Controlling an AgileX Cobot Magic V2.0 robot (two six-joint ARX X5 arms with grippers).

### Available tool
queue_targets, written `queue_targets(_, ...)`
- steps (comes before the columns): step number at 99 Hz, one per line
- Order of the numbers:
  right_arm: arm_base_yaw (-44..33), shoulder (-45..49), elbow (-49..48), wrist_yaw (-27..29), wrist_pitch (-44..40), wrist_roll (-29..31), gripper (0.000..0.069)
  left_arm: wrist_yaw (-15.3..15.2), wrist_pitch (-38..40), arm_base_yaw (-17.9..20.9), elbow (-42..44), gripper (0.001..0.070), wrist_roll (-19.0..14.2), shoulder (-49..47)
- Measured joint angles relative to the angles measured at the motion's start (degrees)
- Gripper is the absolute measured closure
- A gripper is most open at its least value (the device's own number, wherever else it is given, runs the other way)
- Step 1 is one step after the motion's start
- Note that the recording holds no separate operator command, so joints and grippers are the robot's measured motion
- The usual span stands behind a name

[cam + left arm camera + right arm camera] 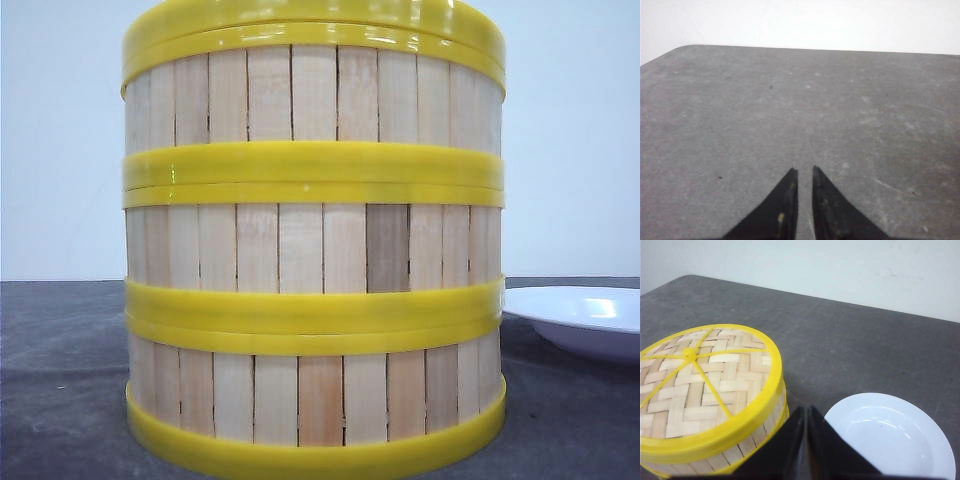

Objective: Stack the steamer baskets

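Baskets [313,245] stacked, lidded [700,385]; plate [890,440] empty.

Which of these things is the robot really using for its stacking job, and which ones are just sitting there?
For the job:
- steamer baskets, three tiers stacked in one tower on the table
- woven lid, sitting on top of the tower

Just lying about:
- white plate, empty, beside the tower

Neither gripper holds anything: left gripper has its jaws a little open and right gripper has its jaws shut.
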Motion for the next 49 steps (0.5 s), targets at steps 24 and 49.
queue_targets(24,0.0,0.0,0.0,0.0,0.0,-1.0,0.0684,0.0,0.0,0.0,0.0,0.0685,0.0,0.0)
queue_targets(49,-1.2,0.0,0.0,4.1,0.1,-2.6,0.0684,0.0,0.0,0.0,0.0,0.0685,0.0,0.0)
